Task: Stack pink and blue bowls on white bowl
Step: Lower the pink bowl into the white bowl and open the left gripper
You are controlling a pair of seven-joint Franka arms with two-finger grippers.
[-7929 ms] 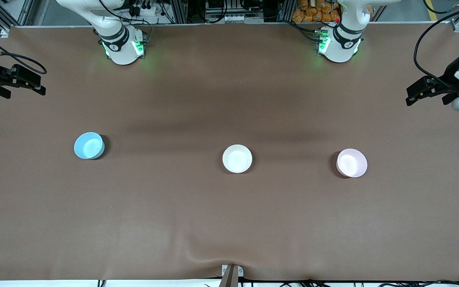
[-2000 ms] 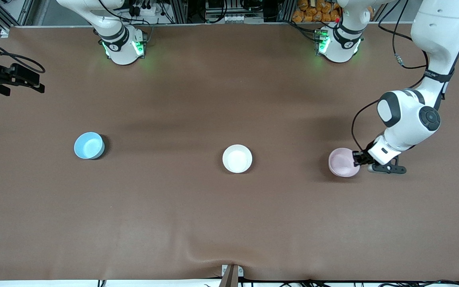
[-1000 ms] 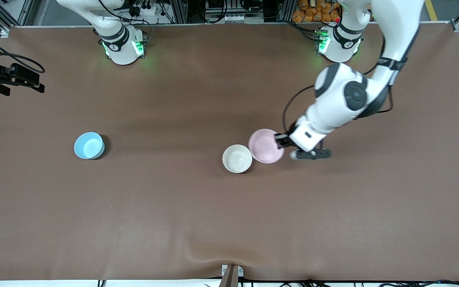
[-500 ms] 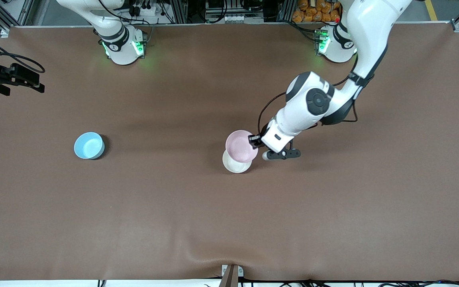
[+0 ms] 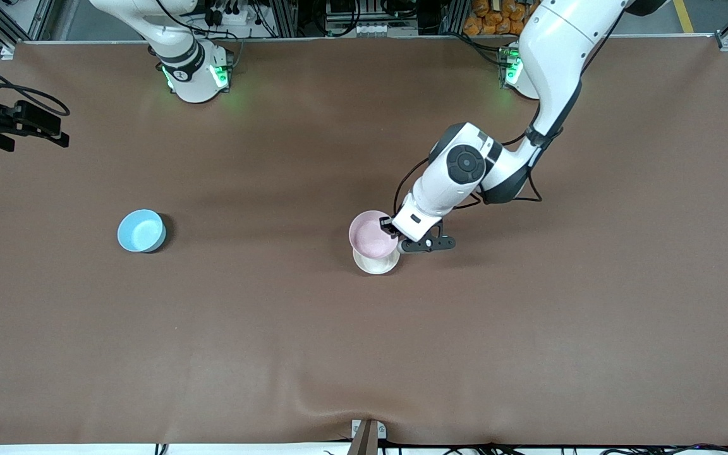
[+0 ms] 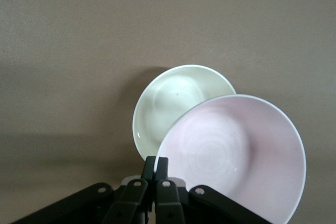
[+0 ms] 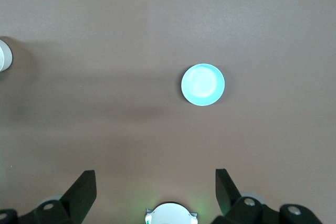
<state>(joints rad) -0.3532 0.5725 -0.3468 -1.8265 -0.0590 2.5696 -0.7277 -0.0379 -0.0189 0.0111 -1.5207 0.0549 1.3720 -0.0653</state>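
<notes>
Pink bowl (image 5: 370, 232) pinched at its 3 o'clock rim by left gripper (image 5: 390, 227), jaws clamped tight, hanging over white bowl (image 5: 375, 263), not lined up yet | left arm bent at elbow, reaching mid-tabletop (image 5: 364, 341) | blue bowl (image 5: 141, 230) way off toward right arm's end | right gripper (image 7: 155, 187) parked high over the tabletop, jaws spread wide, waiting | no readable labels

Bare table (image 5: 528, 328) around blue bowl (image 5: 141, 230).

Even overhead light, soft shadows
</notes>
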